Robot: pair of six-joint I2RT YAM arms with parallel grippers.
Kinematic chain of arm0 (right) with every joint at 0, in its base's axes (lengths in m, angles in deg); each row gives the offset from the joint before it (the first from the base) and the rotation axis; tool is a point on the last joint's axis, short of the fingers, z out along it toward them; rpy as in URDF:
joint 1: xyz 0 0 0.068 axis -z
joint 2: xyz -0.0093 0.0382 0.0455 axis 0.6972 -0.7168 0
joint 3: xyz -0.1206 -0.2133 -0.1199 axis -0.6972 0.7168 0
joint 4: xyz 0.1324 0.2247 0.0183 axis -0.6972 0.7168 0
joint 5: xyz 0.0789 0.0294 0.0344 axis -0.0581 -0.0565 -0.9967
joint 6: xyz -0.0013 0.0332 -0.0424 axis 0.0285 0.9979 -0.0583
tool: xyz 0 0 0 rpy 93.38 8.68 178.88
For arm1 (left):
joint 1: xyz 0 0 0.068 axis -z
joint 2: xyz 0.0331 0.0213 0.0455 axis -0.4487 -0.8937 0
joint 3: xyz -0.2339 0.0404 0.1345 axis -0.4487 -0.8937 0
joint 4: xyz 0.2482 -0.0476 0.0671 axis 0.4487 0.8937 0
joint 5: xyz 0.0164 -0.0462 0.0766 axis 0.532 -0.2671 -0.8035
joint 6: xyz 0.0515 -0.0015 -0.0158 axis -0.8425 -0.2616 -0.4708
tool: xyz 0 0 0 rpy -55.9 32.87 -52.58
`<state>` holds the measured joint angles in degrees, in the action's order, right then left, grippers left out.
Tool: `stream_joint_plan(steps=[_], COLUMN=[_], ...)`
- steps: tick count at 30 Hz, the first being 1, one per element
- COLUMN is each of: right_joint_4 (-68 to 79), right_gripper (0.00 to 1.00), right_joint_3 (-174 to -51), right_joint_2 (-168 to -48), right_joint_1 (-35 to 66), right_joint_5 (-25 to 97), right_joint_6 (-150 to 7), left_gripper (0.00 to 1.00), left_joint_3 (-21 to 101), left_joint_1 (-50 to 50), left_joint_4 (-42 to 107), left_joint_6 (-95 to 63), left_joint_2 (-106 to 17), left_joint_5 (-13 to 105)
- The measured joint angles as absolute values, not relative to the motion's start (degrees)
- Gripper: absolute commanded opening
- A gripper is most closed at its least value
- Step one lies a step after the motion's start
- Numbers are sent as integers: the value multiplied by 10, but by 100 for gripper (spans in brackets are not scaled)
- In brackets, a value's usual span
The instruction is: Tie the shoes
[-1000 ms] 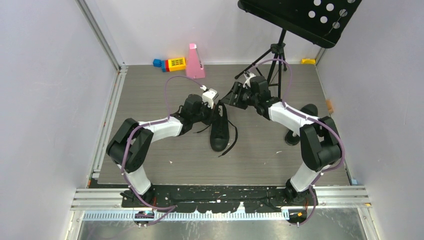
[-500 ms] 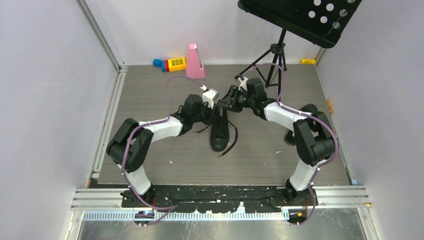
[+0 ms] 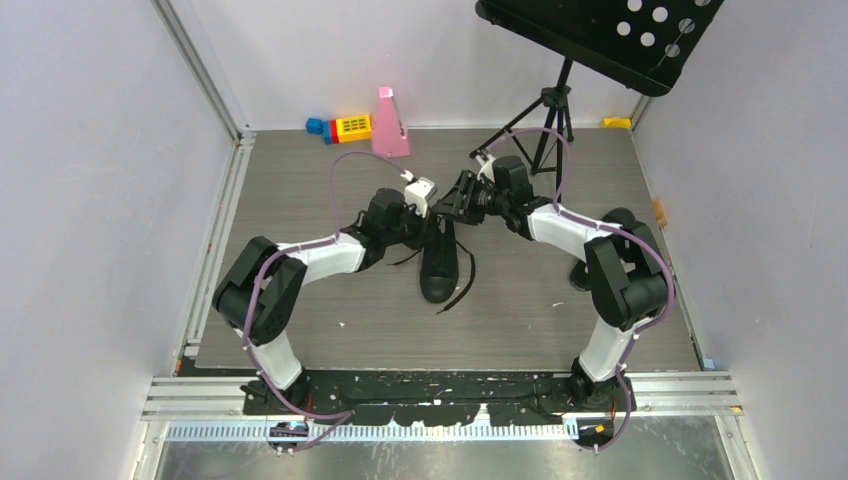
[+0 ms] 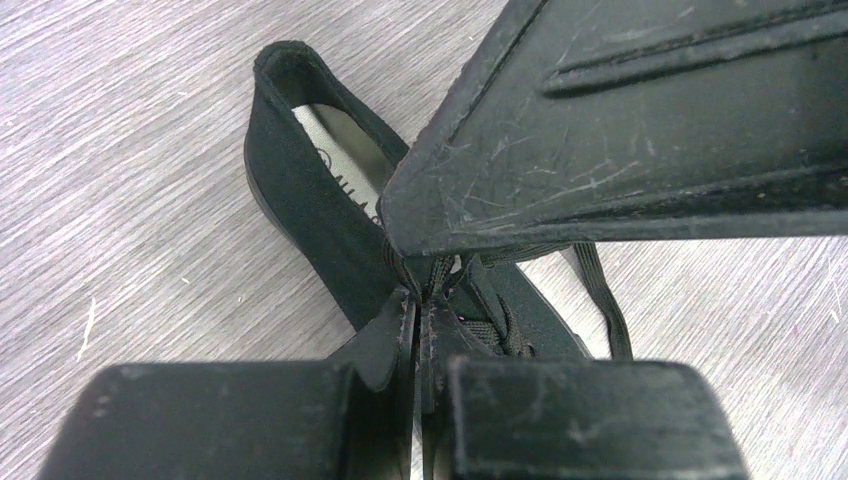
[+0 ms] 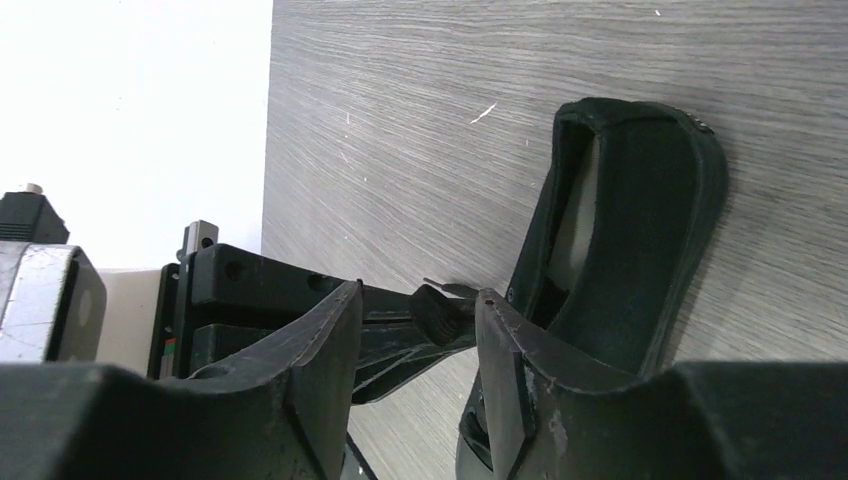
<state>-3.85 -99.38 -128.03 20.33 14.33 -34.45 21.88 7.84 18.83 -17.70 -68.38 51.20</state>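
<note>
One table (image 3: 300, 300) carries the sneaker (image 3: 438, 268) at its middle, toe toward the arm bases. The left gripper (image 4: 421, 322) is clamped on a lace (image 4: 436, 272) above the tongue, likely to hold it taut. The right gripper (image 5: 418, 330) has its jaws apart around that pinched strand, seemingly placed to take it

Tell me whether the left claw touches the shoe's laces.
Touching. In the left wrist view, the left claw is shut, its tips pinching the laces just above the shoe.
</note>
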Motion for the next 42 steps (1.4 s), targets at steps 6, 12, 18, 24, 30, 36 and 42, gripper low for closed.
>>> stream_joint_plan(steps=[6, 12, 18, 24, 30, 36, 42], right_joint_4=[-35, -34, -33, -28, -25, -18, -8], right_gripper=[35, 5, 0, 0, 0, 1, 1], right_joint_3=[-994, -994, -994, -994, -1001, -1011, -1017], right_joint_2=[-1289, -1292, -1292, -1291, -1289, -1286, -1283], right_joint_1=[202, 199, 199, 199, 199, 199, 198], right_joint_5=[142, 137, 138, 138, 137, 137, 133], right_joint_6=[-346, -344, -343, -343, -343, -346, -349], left_gripper=[0, 7, 36, 45, 45, 48, 59], left_joint_3=[219, 219, 195, 186, 186, 176, 163], left_joint_1=[78, 78, 78, 78, 76, 50, 24], left_joint_4=[188, 189, 188, 188, 189, 183, 177], left_joint_6=[-177, -177, -177, -175, -172, -142, -130], left_joint_2=[-684, -684, -657, -641, -641, -639, -638], left_joint_5=[512, 510, 474, 444, 437, 442, 468])
